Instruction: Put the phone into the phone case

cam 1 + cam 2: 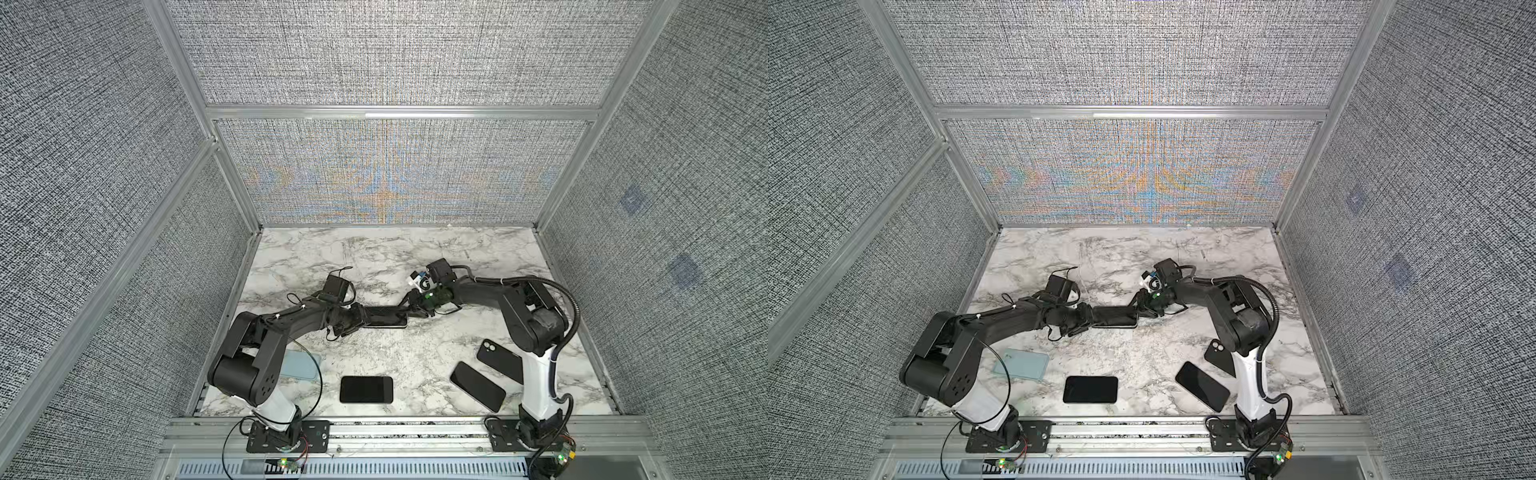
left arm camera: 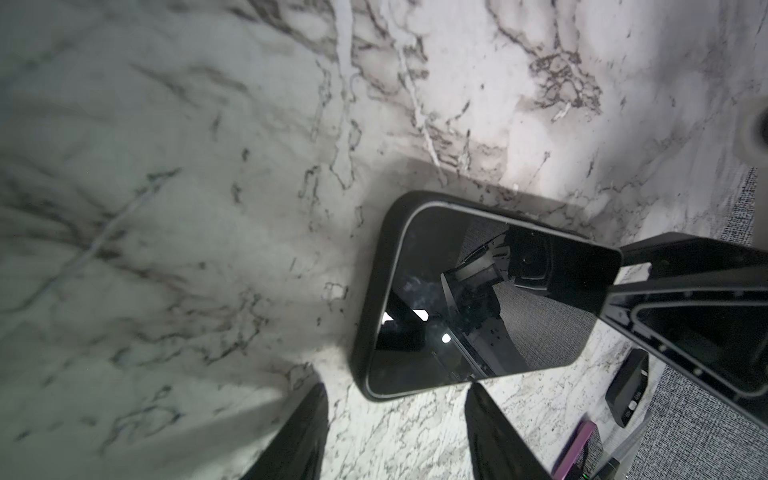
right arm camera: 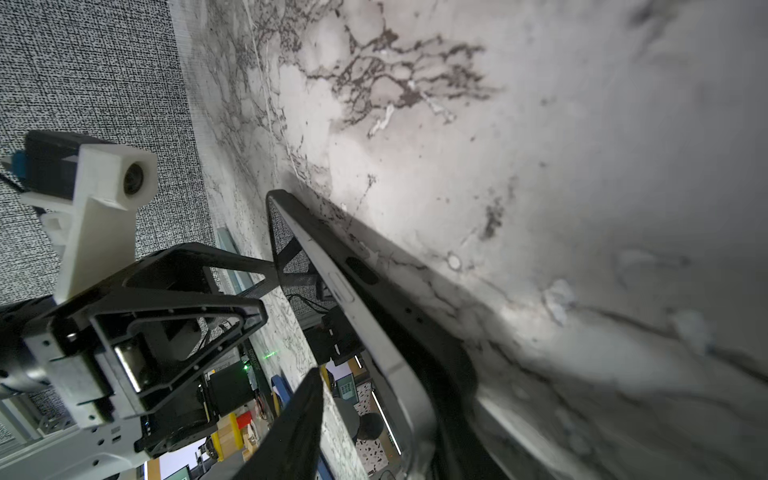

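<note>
Phone (image 2: pixel 478 299) corner at right claw (image 2: pixel 616 275) (marble (image 2: pixel 208 208) beyond)

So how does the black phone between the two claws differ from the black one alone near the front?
The middle black phone sits in a black rimmed case between the left gripper and right gripper; the front black phone lies alone, no case rim showing. The middle phone's pale side edge shows above its case, so it seems not fully seated; the front phone lies flat. Both are dark rounded rectangles.
</note>
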Available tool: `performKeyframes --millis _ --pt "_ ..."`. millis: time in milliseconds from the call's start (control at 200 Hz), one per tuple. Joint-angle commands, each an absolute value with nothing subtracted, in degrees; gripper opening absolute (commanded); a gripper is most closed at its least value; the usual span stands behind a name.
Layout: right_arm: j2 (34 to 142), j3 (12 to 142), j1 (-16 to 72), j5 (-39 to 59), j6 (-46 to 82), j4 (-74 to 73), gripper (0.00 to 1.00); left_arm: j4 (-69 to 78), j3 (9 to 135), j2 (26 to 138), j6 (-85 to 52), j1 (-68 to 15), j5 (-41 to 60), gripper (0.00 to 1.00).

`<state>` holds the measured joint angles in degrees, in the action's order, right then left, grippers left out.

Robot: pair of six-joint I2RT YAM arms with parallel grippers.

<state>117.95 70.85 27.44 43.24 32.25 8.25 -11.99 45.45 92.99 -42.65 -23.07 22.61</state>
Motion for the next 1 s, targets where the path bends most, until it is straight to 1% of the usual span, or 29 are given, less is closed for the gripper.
performKeyframes --millis 0,235,365,540,685,865,995 --pt "117.1 71.8 27.9 39.2 29.7 13.7 0.48 -13.0 45.4 92.3 -42.0 -23.0 21.1 0.55" --pt "116.5 75.0 29.6 34.1 25.4 20.3 0.54 -16.5 47.7 93.0 -39.6 -23.0 18.5 0.55" --pt "116.7 76.4 30.7 32.6 23.9 22.2 0.56 -17.3 50.4 95.2 -38.1 -23.0 20.6 0.55" --pt "116.8 78.5 32.1 29.0 21.0 26.4 0.59 -18.0 52.8 96.9 -37.4 -22.9 20.8 0.55" --pt "116.6 79.2 32.3 28.5 19.4 28.3 0.65 -17.8 53.3 98.2 -37.3 -22.9 21.1 0.55" --pt "116.1 81.1 32.5 25.7 16.7 31.7 0.77 -16.3 52.9 100.1 -37.5 -23.0 21.5 0.55" --pt "116.2 82.9 32.9 23.8 15.3 33.7 0.8 -16.3 53.5 101.5 -37.3 -23.0 21.5 0.54"
